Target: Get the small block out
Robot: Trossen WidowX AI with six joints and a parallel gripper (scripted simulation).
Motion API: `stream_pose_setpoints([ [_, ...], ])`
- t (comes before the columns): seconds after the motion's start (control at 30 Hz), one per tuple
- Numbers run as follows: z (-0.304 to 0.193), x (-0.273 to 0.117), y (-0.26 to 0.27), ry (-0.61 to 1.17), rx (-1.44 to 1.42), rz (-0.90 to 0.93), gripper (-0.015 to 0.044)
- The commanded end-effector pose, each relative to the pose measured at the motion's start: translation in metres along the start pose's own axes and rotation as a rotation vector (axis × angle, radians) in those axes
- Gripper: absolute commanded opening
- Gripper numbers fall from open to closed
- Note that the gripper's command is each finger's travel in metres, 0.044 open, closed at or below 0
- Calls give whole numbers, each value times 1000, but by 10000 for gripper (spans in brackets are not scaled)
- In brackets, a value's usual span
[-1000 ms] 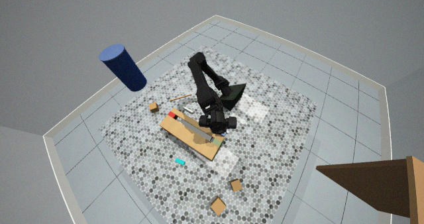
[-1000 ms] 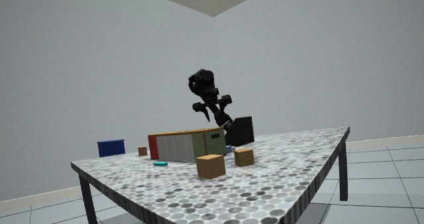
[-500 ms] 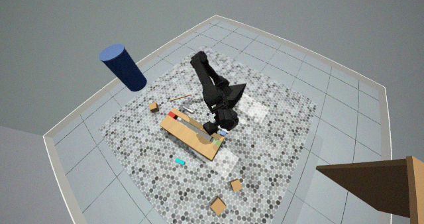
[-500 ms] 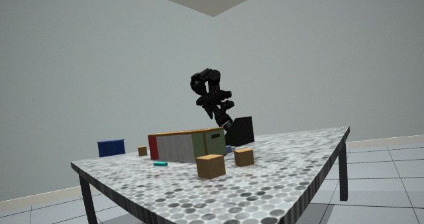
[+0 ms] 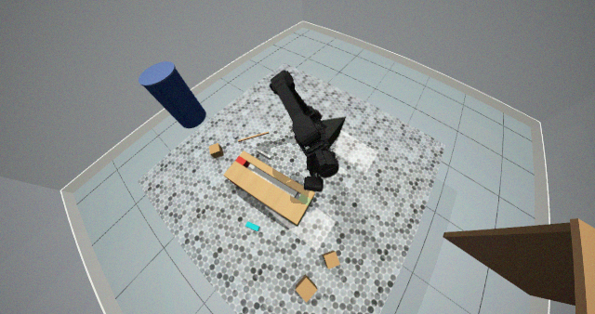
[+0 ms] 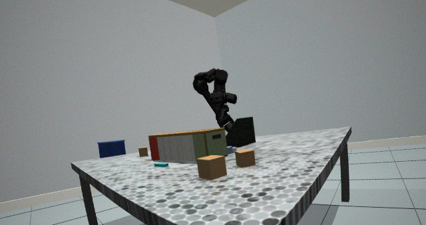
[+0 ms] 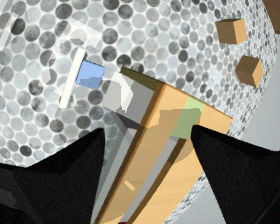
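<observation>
A small blue block (image 6: 229, 149) (image 7: 91, 75) lies on the table outside the box, beside a white bar (image 7: 72, 80). In the top view the block is not visible, with the arm over that area. The box (image 5: 262, 189) (image 6: 176, 148) (image 7: 151, 135) stands upright, with a wooden top, a red end section and a green end section; the block is near the green end. My gripper (image 7: 149, 133) is open with nothing between its fingers. In the wrist view the fingers are above the box, and the block is ahead of the left finger. The fingertips are unclear in the top and exterior views.
Two wooden cubes (image 5: 306, 289) (image 5: 331, 259) stand beyond the box's green end, a third wooden cube (image 5: 216, 150) near its red end. A cyan piece (image 5: 252, 226) (image 6: 161, 164) lies before the box. A thin stick (image 5: 253, 137) and a silver bar (image 5: 264, 154) lie behind it. A black panel (image 6: 242, 132) stands by the arm.
</observation>
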State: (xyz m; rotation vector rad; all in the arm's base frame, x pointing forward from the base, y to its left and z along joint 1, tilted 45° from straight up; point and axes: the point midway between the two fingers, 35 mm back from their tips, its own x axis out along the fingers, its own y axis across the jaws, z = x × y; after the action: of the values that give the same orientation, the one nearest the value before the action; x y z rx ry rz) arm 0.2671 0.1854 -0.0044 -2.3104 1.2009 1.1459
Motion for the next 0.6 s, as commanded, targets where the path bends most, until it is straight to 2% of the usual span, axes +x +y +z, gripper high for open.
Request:
stream_pose_setpoints([
  [0.0,11,1,12,113,-926,10,285],
  [0.17,12,0,13,130,-1157,23,285],
  [0.57,12,0,13,131,-1162,24,285],
])
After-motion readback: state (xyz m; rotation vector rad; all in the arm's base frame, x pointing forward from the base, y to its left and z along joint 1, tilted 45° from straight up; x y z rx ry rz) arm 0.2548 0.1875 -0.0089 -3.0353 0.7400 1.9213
